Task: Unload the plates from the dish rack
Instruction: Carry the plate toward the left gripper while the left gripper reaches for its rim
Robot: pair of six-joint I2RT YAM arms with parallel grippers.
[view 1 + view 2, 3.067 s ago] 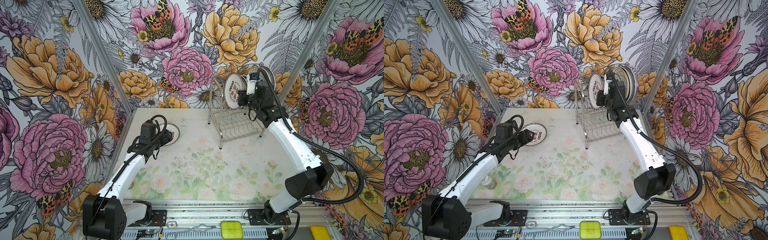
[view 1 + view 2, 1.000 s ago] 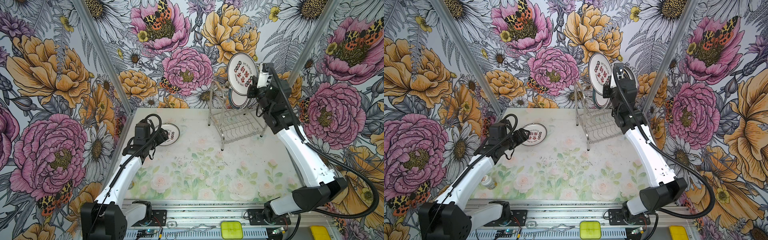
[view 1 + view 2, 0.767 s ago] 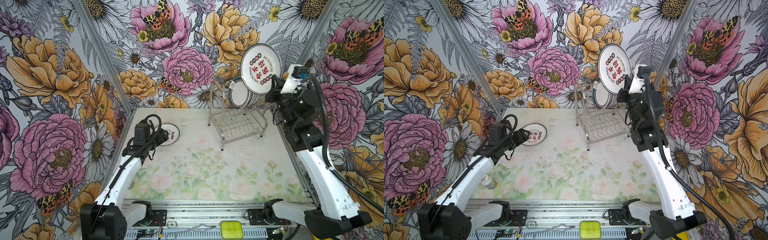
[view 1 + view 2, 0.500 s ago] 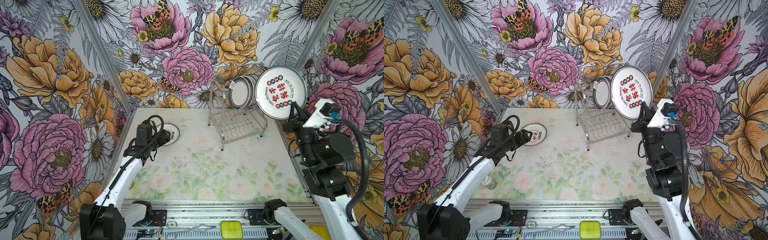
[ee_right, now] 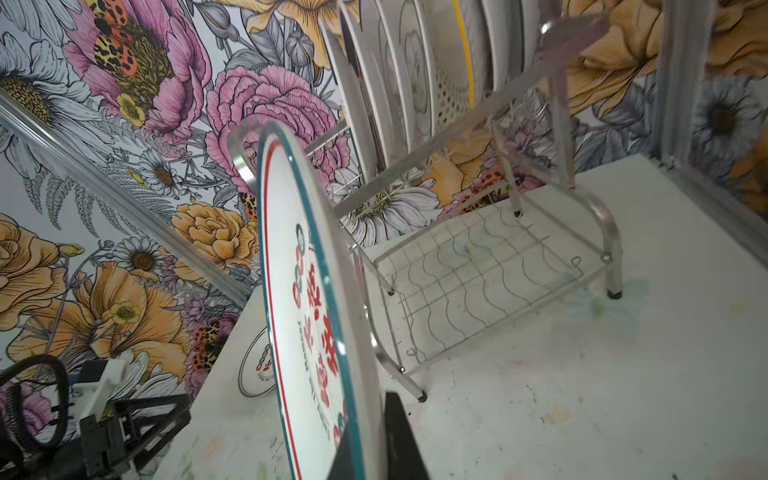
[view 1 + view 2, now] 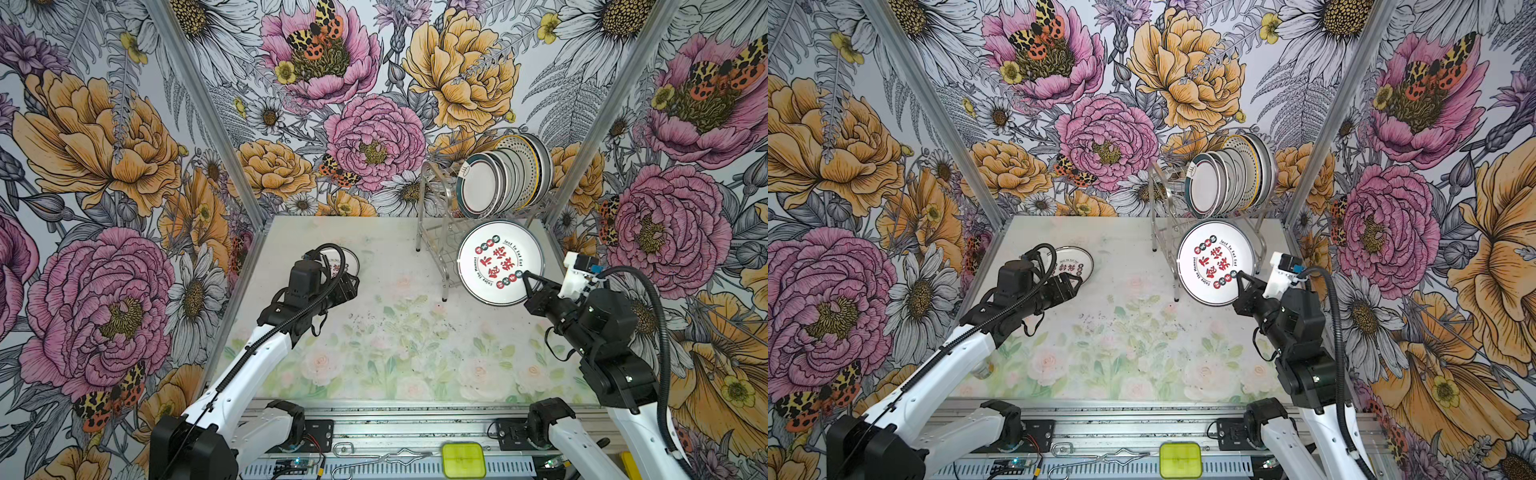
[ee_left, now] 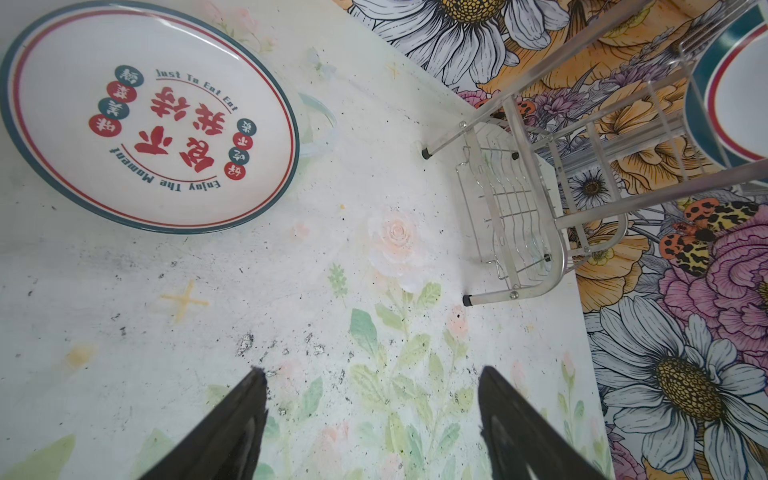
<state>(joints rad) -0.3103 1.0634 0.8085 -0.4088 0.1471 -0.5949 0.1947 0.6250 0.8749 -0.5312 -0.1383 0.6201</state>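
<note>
My right gripper [image 6: 530, 282] [image 6: 1241, 279] [image 5: 365, 440] is shut on the lower rim of a white plate with red characters [image 6: 500, 262] [image 6: 1216, 262] [image 5: 307, 316]. It holds the plate upright in the air just in front of the dish rack [image 6: 419, 216] [image 6: 1153, 216] [image 5: 614, 266]. Several plates [image 6: 505, 174] [image 6: 1229, 178] [image 5: 399, 83] stand on edge in the rack's upper level. A matching plate [image 6: 347, 258] [image 6: 1073, 264] [image 7: 149, 120] lies flat at the table's back left. My left gripper [image 6: 353, 286] [image 6: 1075, 284] [image 7: 370, 370] hovers open beside it, with nothing between its fingers.
The rack's lower wavy-wire shelf [image 5: 478, 274] [image 7: 507, 208] holds nothing. Flowered walls close in the table at the left, back and right. A yellow-green box [image 6: 463, 459] and a wire hook [image 6: 374, 457] lie on the front rail.
My right arm has lifted the red-character plate out of the rack, swung it up and to the right, then lowered it in front of the rack. The left gripper has barely moved.
</note>
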